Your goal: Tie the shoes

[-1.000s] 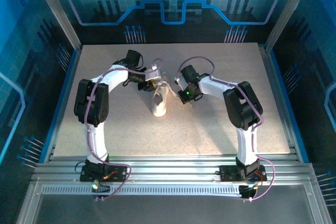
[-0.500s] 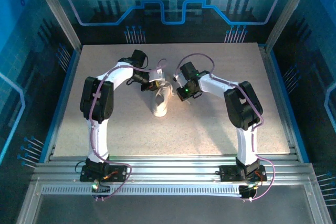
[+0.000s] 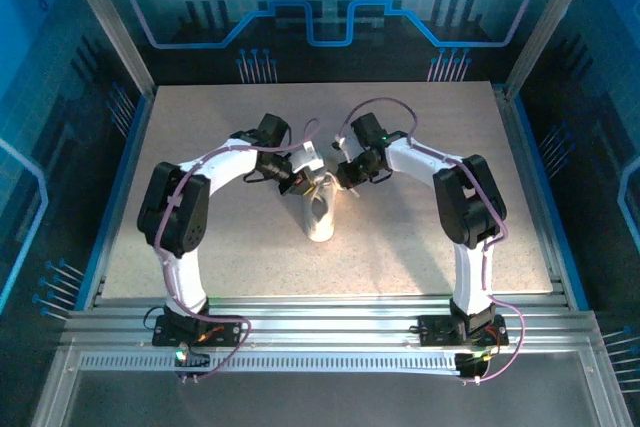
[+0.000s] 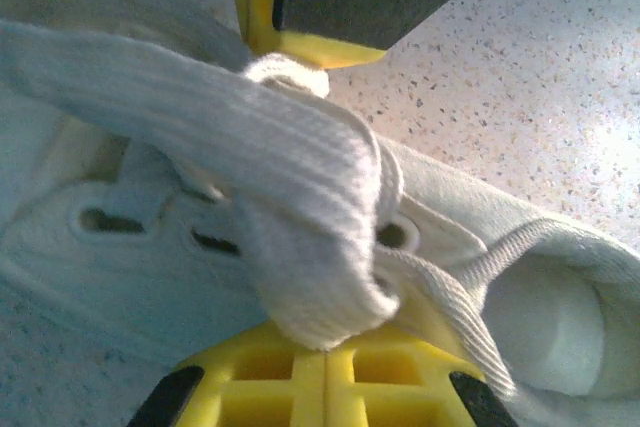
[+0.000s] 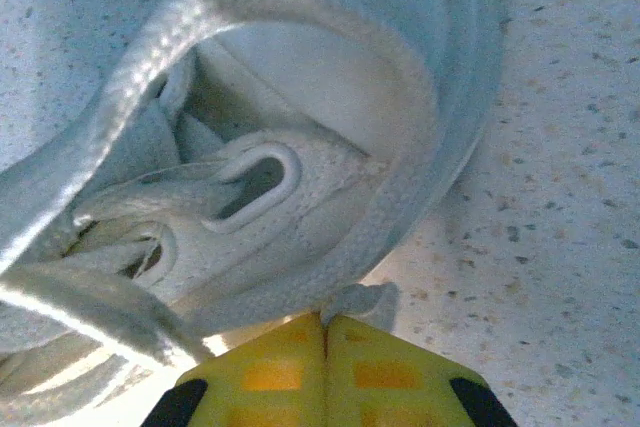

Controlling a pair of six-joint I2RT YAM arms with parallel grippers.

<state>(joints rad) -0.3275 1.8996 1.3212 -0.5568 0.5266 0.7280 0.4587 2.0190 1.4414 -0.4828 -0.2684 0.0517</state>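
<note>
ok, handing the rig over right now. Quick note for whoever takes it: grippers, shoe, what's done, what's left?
Left gripper: shut on a lace over the sneaker's top eyelets.
Right gripper: shut on a lace loop beside the sneaker's eyelets, toward the toe.
Sneaker: on the table, its far end between the two grippers.
Done: both grippers have lace in hand.
Left: no bow shows; crossing, knotting and tightening remain.

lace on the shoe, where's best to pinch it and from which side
I'd pinch the lace on its loose flat span above the eyelets, across the flat faces, from above: the shoe sits sole-down, so that stretch stands clear of the upper.
</note>
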